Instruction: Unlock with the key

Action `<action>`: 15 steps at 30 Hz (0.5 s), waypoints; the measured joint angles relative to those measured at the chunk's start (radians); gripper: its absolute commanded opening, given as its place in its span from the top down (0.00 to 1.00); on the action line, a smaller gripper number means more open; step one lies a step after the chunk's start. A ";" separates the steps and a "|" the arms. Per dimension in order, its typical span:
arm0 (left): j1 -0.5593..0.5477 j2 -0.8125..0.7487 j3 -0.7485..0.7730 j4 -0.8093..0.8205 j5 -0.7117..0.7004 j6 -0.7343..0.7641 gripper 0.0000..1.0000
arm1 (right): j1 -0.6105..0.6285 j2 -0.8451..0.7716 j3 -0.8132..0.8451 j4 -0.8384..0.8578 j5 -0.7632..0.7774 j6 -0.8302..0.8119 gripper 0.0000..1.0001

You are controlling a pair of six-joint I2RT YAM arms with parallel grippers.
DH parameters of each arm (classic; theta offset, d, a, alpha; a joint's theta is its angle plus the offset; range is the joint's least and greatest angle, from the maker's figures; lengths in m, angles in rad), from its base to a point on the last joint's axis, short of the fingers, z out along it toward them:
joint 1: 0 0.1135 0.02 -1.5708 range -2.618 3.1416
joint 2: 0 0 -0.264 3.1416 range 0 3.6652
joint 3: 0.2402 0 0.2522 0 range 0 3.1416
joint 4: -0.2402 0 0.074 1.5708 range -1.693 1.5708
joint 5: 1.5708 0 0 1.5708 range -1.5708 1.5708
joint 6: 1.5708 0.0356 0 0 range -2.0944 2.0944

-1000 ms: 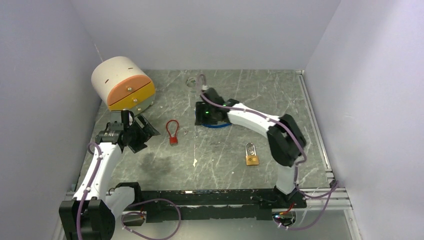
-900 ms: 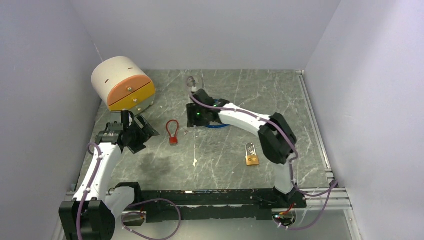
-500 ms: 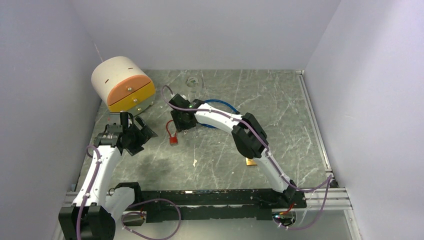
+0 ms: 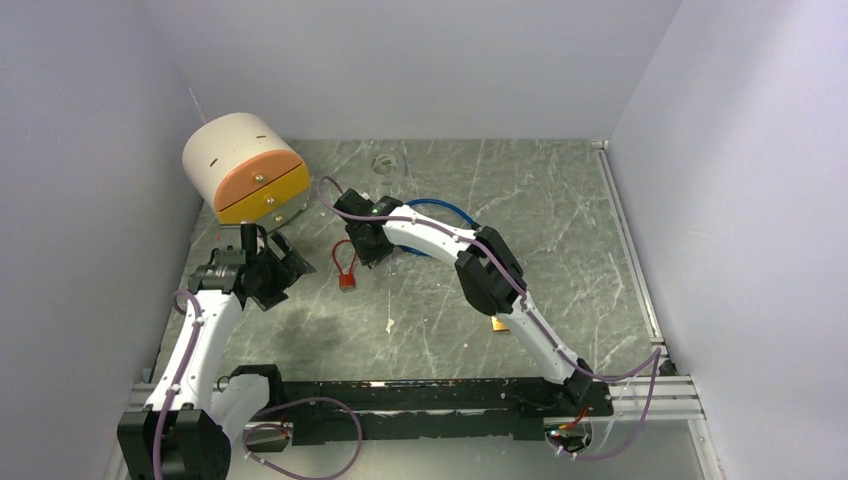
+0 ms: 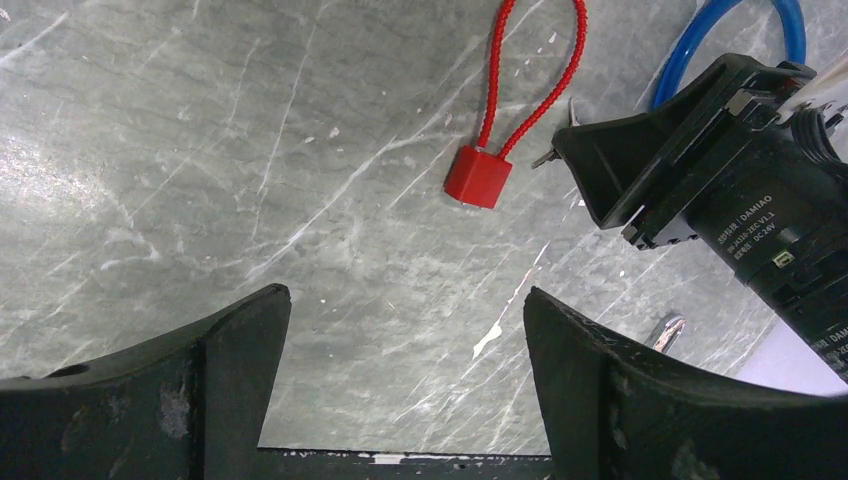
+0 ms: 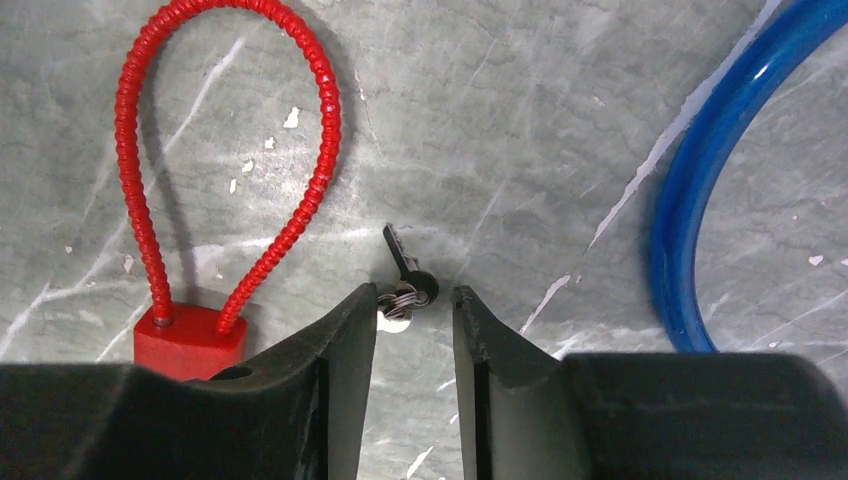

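Observation:
A small dark key (image 6: 404, 268) on a wire ring lies on the grey marbled table, right of a red cable lock (image 6: 190, 335). My right gripper (image 6: 413, 293) is low over it, jaws narrowly open, with the key ring just between the fingertips (image 6: 360, 305). In the top view the right gripper (image 4: 370, 257) covers the key beside the red lock (image 4: 346, 281). My left gripper (image 4: 285, 262) is open and empty, left of the lock; its wrist view shows the lock (image 5: 478, 177) ahead of the open left gripper (image 5: 405, 300). A brass padlock (image 4: 500, 322) lies mostly hidden under the right arm.
A blue cable loop (image 4: 432, 212) lies just right of the right gripper, also in the right wrist view (image 6: 715, 175). A white and orange drum-shaped box (image 4: 243, 165) stands at the back left. A small clear object (image 4: 385, 163) sits near the back wall. Walls close in on three sides.
My right arm has swung left from over the blue loop to beside the red lock, down at the key. The left gripper has hardly moved.

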 measured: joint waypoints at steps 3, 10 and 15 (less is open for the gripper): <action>0.000 0.004 -0.002 0.007 0.000 0.000 0.09 | 0.000 0.009 0.014 -0.004 0.002 -0.008 0.70; 0.000 0.004 -0.004 0.018 0.002 0.000 0.09 | -0.007 0.011 0.017 -0.002 -0.003 -0.009 0.95; 0.000 0.000 -0.010 0.034 0.026 0.000 0.09 | -0.008 -0.024 -0.051 0.073 -0.010 -0.011 1.00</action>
